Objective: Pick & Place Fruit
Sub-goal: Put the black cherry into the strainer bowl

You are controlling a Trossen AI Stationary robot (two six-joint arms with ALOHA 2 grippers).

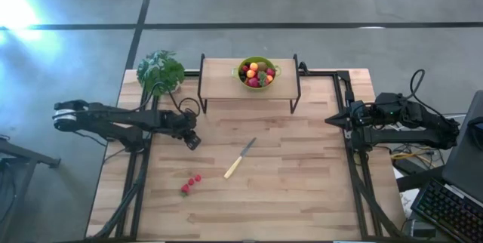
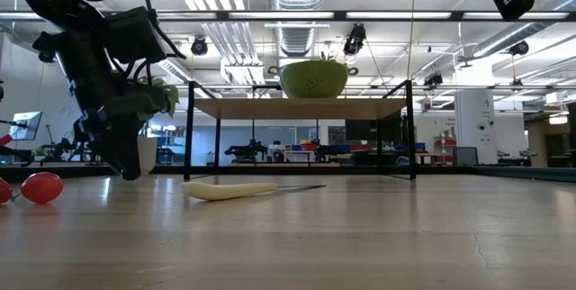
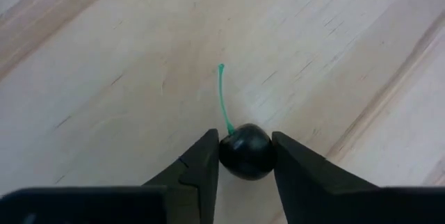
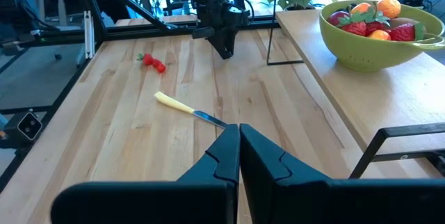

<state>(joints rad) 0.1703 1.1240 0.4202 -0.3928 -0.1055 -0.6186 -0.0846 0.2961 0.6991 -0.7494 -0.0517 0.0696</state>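
Dark and glossy, a cherry with a thin green stem sat squeezed between the two fingers of the left gripper, each finger pressed to one side of it, so the hold looked made. Just beyond the fingertips lay only bare boards of the desk, and whether the cherry rested on the wood or hung a little clear of it could not be told. Farther out from those fingers, toward the desk's near edge, one red strawberry and two smooth, round red fruits lay loose together, and off to the side of them a pale-handled knife lay flat. Well beyond the left gripper, a raised shelf carried a green bowl already heaped with red and orange fruit; a leafy plant stood beside the shelf's end. The right gripper waited at the far side of the desk, its fingers pressed shut on nothing. By my reading, the step in hand was the pick of one fruit, with the grasp complete and the carry not yet begun. The next move would call for a straight lift to keep the round cherry from rolling out, then enough height to clear the shelf edge and the bowl's rim before letting go above the pile.
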